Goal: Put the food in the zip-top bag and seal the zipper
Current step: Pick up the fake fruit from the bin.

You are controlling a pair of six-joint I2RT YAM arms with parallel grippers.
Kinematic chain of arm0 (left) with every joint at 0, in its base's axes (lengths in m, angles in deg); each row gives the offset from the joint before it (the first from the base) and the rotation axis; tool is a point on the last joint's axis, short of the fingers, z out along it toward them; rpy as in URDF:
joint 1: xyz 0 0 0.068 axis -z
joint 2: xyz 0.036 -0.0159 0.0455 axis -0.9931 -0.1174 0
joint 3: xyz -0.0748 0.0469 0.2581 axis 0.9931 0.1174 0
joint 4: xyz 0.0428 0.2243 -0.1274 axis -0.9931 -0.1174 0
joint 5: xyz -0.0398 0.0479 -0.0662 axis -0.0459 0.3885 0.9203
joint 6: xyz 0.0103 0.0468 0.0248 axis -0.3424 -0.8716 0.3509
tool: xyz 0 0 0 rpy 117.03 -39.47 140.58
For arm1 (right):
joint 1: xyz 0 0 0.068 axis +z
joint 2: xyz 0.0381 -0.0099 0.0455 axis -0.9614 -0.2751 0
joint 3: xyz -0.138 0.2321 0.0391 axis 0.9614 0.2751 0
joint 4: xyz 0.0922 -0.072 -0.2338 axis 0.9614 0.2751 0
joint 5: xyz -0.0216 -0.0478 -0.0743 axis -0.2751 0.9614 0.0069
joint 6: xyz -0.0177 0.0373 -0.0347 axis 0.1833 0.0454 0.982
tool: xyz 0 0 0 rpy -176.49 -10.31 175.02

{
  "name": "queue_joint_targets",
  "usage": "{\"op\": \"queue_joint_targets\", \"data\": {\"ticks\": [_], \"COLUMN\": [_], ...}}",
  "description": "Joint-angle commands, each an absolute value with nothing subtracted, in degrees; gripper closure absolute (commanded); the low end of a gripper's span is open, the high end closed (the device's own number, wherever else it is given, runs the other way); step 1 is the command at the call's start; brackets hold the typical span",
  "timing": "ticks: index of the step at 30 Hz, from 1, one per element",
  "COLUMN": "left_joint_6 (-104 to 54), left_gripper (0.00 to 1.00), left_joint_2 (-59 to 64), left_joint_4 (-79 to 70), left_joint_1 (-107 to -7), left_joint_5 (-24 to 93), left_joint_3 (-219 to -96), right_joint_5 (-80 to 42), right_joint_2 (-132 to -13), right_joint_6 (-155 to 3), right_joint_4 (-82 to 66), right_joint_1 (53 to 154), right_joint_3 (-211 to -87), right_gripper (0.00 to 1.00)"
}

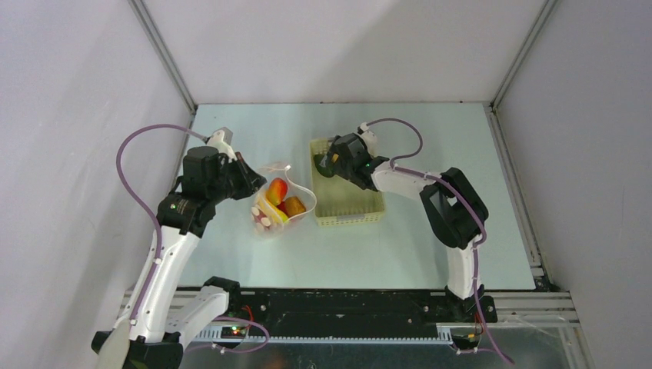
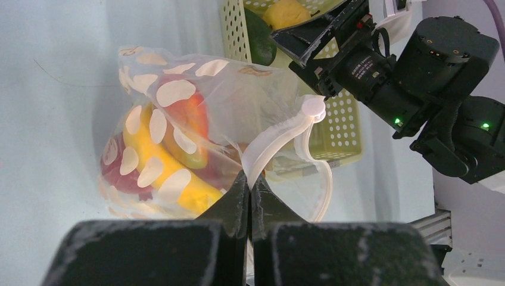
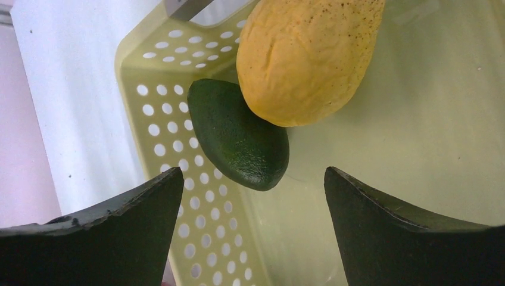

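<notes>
The clear dotted zip-top bag (image 1: 281,204) (image 2: 178,149) lies left of the pale yellow basket (image 1: 361,209), mouth open, holding a yellow banana (image 2: 164,173), red fruit (image 2: 190,113) and an orange piece (image 1: 294,205). My left gripper (image 1: 250,178) (image 2: 250,179) is shut on the bag's white zipper strip (image 2: 277,140). My right gripper (image 1: 332,160) (image 3: 253,179) is open inside the basket's far left corner, just short of a dark green oval piece (image 3: 238,134) with a yellow lemon-like fruit (image 3: 304,56) beside it.
The basket's perforated wall (image 3: 178,161) is close to my right gripper's left finger. White enclosure walls stand at the back and sides (image 1: 338,46). The right arm (image 2: 417,89) hangs over the basket, near the bag's mouth.
</notes>
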State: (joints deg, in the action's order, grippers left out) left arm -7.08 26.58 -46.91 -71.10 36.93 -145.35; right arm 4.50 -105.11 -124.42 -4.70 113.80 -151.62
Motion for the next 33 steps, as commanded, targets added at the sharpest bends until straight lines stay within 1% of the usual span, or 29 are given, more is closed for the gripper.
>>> {"op": "queue_joint_targets", "data": {"ticks": [1,5,17,33], "left_joint_6": [-7.5,-7.5,-7.5,-7.5], "left_gripper": [1.0,1.0,1.0,1.0], "left_joint_2": [27.5,27.6,27.8,28.1], "left_joint_4": [-44.9,-44.9,-44.7,-44.6], "left_joint_1": [-71.9,-72.0,-72.3,-72.7], "left_joint_5": [37.4,37.4,37.8,38.4], "left_joint_3": [-147.1,-147.0,-147.0,-146.9], "right_joint_5": [7.6,6.8,5.0,5.4], "right_joint_2": [-106.9,-108.5,-113.6,-118.0], "right_joint_6": [-129.0,-131.2,-133.2,-134.8], "right_joint_4": [-7.7,-8.0,-8.0,-7.0], "right_joint_1": [114.6,114.6,114.7,114.8], "right_joint_3": [-154.1,-154.5,-159.2,-162.1], "right_gripper": [0.1,0.12,0.14,0.19]}}
